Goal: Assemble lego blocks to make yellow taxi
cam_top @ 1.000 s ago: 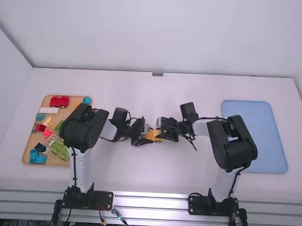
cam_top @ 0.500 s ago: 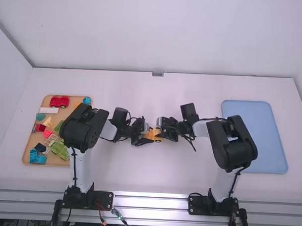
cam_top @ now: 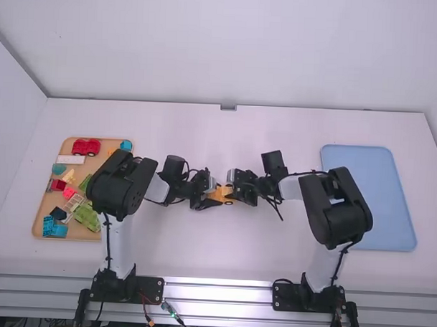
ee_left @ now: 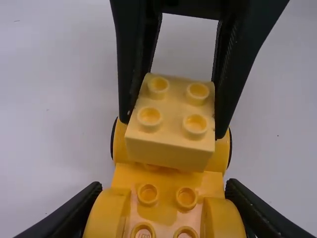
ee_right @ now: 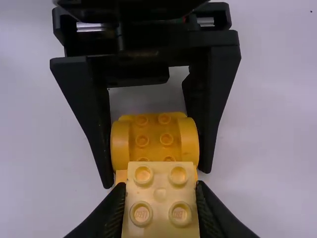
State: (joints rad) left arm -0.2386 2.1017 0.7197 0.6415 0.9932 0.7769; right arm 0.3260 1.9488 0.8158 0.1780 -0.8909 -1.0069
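And here's the build: the left gripper (ee_left: 162, 187) is clamped on the yellow car base (ee_left: 166, 198), the right gripper (ee_right: 160, 186) pinching a pale yellow block (ee_right: 160, 193) over the base's end nearest it! Wheeled bottom ready, I'd say; seating that block looks like what's left, though whether its studs have caught, I can't tell. Both arms bend inward, grippers nose to nose, fingers pointing at each other, the base between them, above the table (cam_top: 215, 257).
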